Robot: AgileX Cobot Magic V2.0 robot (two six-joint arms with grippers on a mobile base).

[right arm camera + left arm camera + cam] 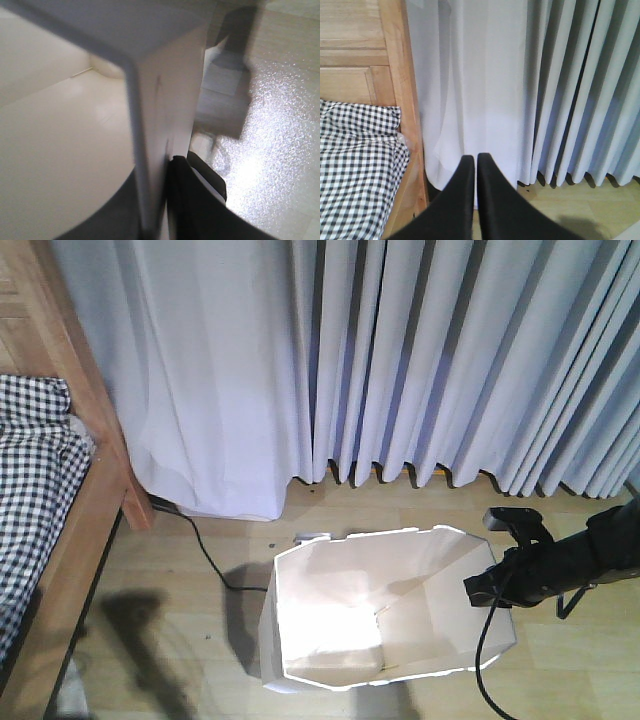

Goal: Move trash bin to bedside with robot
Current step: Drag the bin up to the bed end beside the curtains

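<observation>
Your front view looks down from high above the right gripper, taking in floor and curtain. Your left wrist view faces that same curtain level, just past the left gripper. Your right wrist view sits tight against the trash bin wall.

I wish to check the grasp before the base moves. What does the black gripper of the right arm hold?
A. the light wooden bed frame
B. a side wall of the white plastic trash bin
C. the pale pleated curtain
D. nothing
B: in the right wrist view a wall of the white plastic trash bin stands between the jaws of the right gripper, and the front view shows this arm at the bin's right rim.
</observation>
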